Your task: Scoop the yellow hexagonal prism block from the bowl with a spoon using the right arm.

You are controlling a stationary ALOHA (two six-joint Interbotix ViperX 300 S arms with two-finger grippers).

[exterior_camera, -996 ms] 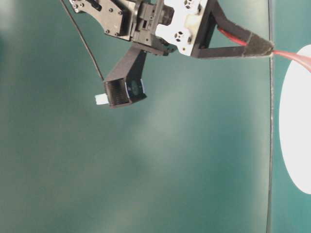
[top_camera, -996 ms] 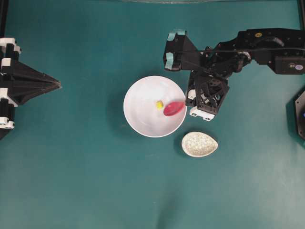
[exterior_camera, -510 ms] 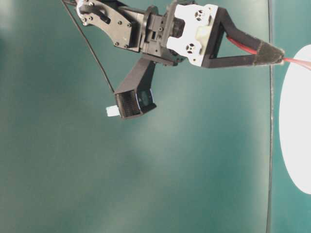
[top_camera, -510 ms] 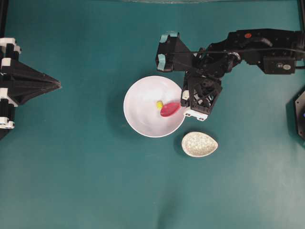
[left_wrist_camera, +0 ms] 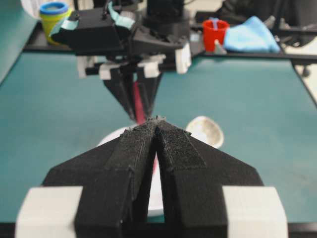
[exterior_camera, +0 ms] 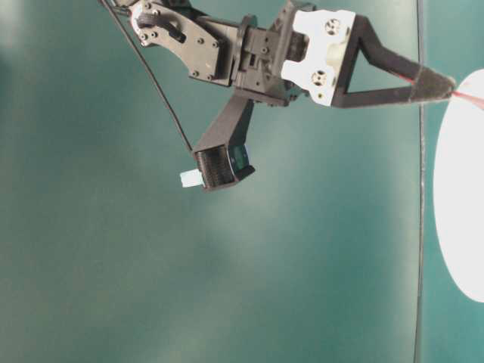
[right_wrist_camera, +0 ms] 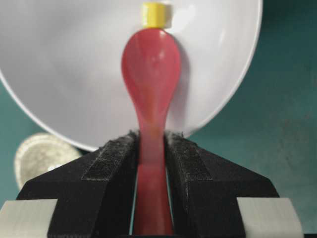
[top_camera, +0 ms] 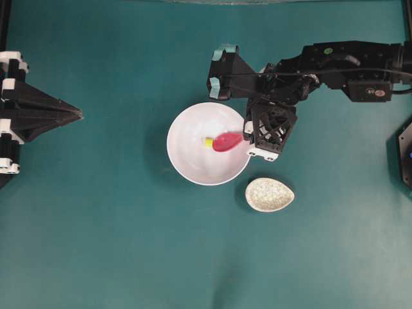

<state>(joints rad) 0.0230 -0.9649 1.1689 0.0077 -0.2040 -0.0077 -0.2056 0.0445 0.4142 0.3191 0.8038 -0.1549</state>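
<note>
Contact is now made at frame centre: the glossy red-pink spoon [right_wrist_camera: 151, 69], clamped by the right fingers [right_wrist_camera: 111, 163], has been pushed against the tiny yellow hexagonal block [right_wrist_camera: 156, 15] inside the large white bowl [right_wrist_camera: 59, 74]; scooping seems imminent.

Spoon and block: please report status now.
Right gripper shut on spoon; left gripper shut, empty. Spoon tip at yellow block inside bowl. Nothing in the way.

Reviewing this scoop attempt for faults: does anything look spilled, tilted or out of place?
Nothing stands out. The white bowl sits upright on the table, the yellow block lies inside it at the red spoon's tip, and the speckled rest lies beside the bowl, undisturbed.
</note>
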